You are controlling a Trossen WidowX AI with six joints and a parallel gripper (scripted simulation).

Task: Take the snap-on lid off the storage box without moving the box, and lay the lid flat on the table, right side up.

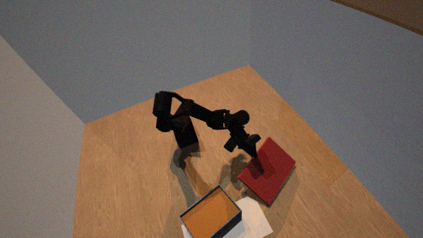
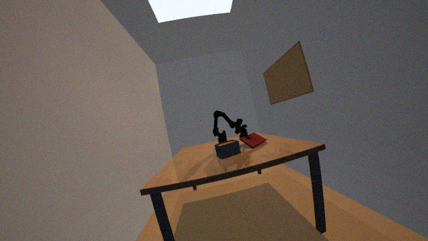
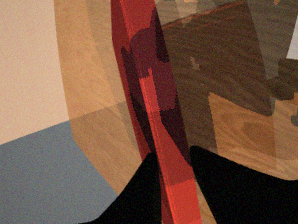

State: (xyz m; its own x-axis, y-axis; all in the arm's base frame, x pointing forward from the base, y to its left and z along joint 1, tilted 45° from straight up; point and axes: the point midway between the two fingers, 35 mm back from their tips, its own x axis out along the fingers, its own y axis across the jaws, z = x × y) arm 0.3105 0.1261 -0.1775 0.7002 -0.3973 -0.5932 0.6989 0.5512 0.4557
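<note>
Gripper (image 1: 256,156) (image 2: 244,135) (image 3: 173,156) clamped on red lid (image 1: 275,170) (image 2: 254,140) (image 3: 176,192) by its edge. Lid is off, tilted, apart from box (image 1: 231,228) (image 2: 229,150). Box open, orange inside. White sheet (image 1: 256,216) under and beside box. Arm (image 1: 201,113) (image 2: 225,118) bent over table (image 1: 122,185) (image 2: 197,167), base near box.

We saw a matte black, jointed robot arm (image 1: 201,112) (image 2: 225,117) with chunky, blocky segments, 1 slim curved strut beside an opening near its bend, and rounded joint housings. Its black 2-fingered gripper (image 1: 254,153) (image 2: 245,134) (image 3: 173,156) had dark, tapering, wedge-shaped fingers.
</note>
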